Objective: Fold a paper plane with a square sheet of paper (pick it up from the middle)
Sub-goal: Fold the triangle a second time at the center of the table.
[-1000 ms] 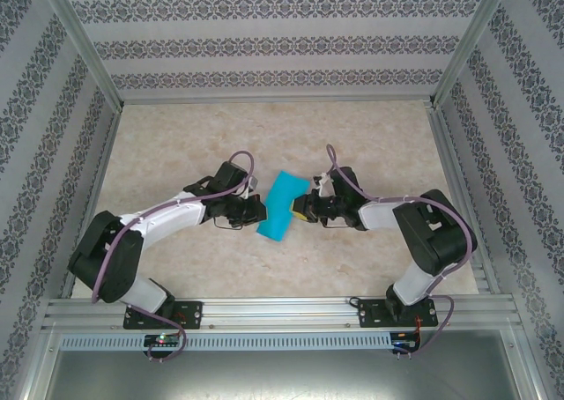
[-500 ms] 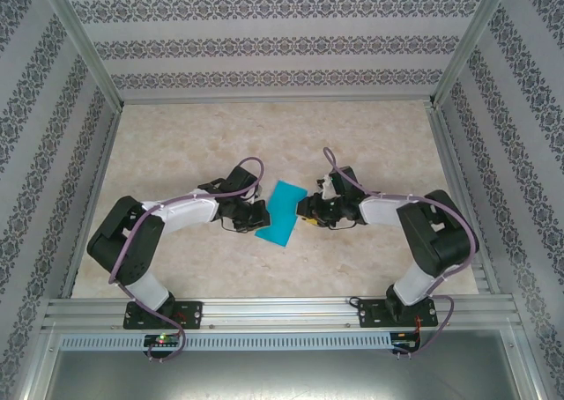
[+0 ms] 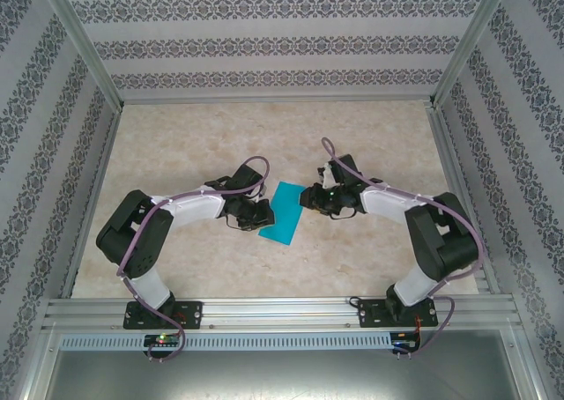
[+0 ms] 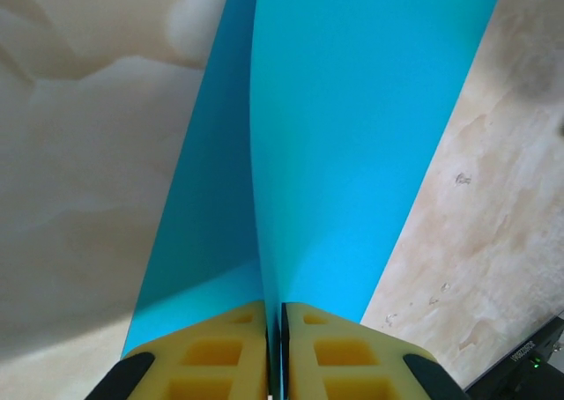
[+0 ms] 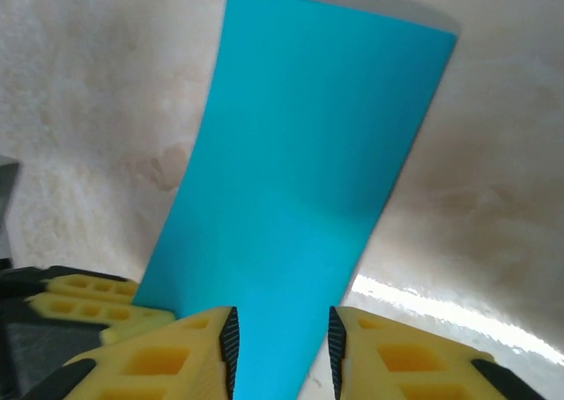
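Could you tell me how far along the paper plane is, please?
Done: the sheet of paper looks folded once into a two-layer rectangle. In hand: the left gripper is pinched on one edge, the right gripper open around the opposite edge. Remaining: every diagonal and wing fold; no dart shape yet.
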Robot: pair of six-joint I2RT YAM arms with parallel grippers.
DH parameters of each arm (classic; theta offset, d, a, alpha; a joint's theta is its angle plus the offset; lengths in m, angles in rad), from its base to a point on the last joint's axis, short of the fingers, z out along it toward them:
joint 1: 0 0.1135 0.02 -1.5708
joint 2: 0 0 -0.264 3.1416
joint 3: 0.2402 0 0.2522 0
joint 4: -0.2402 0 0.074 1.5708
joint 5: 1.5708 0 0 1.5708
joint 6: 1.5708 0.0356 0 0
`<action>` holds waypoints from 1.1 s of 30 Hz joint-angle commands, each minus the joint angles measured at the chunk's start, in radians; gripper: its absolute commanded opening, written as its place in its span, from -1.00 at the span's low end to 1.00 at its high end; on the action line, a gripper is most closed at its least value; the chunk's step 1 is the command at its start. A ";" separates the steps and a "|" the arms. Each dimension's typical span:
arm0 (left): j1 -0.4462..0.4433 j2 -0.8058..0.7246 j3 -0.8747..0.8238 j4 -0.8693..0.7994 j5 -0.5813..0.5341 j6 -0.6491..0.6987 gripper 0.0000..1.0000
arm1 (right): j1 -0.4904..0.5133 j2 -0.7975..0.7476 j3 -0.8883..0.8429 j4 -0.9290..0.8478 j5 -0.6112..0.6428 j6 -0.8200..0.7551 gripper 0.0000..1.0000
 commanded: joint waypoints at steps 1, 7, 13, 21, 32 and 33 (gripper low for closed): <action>-0.016 0.006 0.032 -0.016 -0.015 0.005 -0.70 | 0.026 0.068 0.049 0.027 -0.005 -0.004 -0.37; -0.016 -0.005 0.030 -0.025 -0.017 0.011 -0.66 | 0.040 0.140 0.085 0.010 0.020 -0.023 -0.45; -0.015 -0.017 0.032 -0.042 -0.020 0.020 -0.60 | 0.048 0.174 0.102 -0.031 0.053 -0.054 -0.50; -0.016 -0.065 0.006 -0.064 -0.029 0.026 -0.55 | 0.053 0.188 0.101 -0.044 0.060 -0.066 -0.54; -0.017 -0.106 -0.023 -0.086 -0.028 0.027 -0.55 | 0.058 0.198 0.103 -0.039 0.058 -0.061 -0.55; -0.017 -0.109 -0.024 -0.088 -0.028 0.029 -0.56 | 0.058 0.199 0.103 -0.038 0.058 -0.062 -0.55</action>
